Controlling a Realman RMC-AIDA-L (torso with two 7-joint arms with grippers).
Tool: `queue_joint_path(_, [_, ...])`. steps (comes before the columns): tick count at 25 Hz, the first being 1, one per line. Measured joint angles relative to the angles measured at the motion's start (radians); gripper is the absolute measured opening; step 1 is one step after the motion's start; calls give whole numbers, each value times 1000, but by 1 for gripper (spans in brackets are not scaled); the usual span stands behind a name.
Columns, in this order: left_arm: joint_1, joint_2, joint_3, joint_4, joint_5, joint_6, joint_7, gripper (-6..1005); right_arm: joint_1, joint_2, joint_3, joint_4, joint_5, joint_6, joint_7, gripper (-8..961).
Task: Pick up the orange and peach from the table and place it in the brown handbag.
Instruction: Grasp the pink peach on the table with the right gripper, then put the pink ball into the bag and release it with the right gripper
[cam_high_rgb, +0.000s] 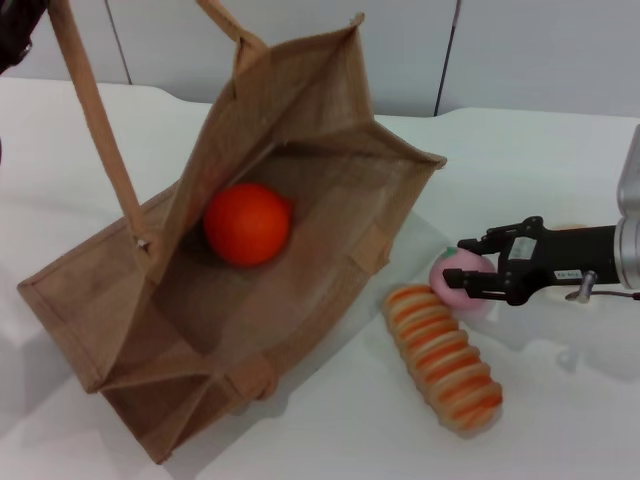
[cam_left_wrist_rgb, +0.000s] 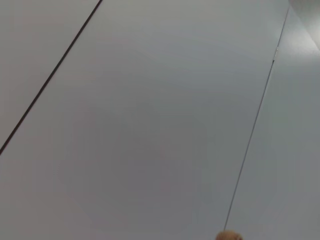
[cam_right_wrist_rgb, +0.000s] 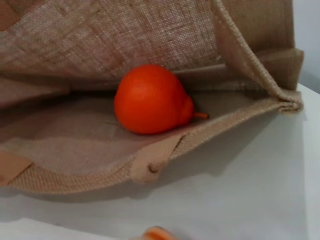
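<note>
The brown handbag (cam_high_rgb: 330, 215) lies on its side on the white table with its mouth open toward me. The orange (cam_high_rgb: 247, 223) rests inside it and also shows in the right wrist view (cam_right_wrist_rgb: 150, 100), within the handbag (cam_right_wrist_rgb: 100, 40). The pink peach (cam_high_rgb: 452, 283) sits on the table right of the bag. My right gripper (cam_high_rgb: 468, 268) reaches in from the right, its black fingers (cam_high_rgb: 478, 243) apart on either side of the peach. My left arm (cam_high_rgb: 14, 38) is at the far left top corner, by the raised strap handle (cam_high_rgb: 95, 120).
A long orange-and-cream striped ridged piece (cam_high_rgb: 445, 358) lies just in front of the peach, close to the bag's mouth; its tip shows in the right wrist view (cam_right_wrist_rgb: 157, 234). The left wrist view shows only wall panels and a tan scrap (cam_left_wrist_rgb: 229, 235).
</note>
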Motion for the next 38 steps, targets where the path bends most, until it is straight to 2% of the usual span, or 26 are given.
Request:
queue_joint_path(10, [-2, 0, 4, 0, 1, 1, -2, 119, -1, 2, -5, -7, 6, -26, -6, 472])
queue_joint_path(15, [-5, 1, 6, -6, 3, 3, 2, 119, -4, 2, 0, -15, 17, -41, -11, 405])
queue_joint_path(24, [-12, 3, 13, -15, 6, 15, 2, 119, -42, 4, 1, -111, 203, -300, -100, 323])
queue_joint_path(30, [-41, 2, 14, -20, 39, 17, 2, 119, -12, 5, -13, -120, 235, -446, -152, 278])
queue_joint_path(33, [-63, 2, 14, -30, 58, 23, 2, 119, 42, 9, -53, -76, 238, -423, -167, 266])
queue_joint_path(38, [-107, 2, 14, -41, 92, 25, 2, 119, 151, 10, -125, 57, 238, -207, -178, 247])
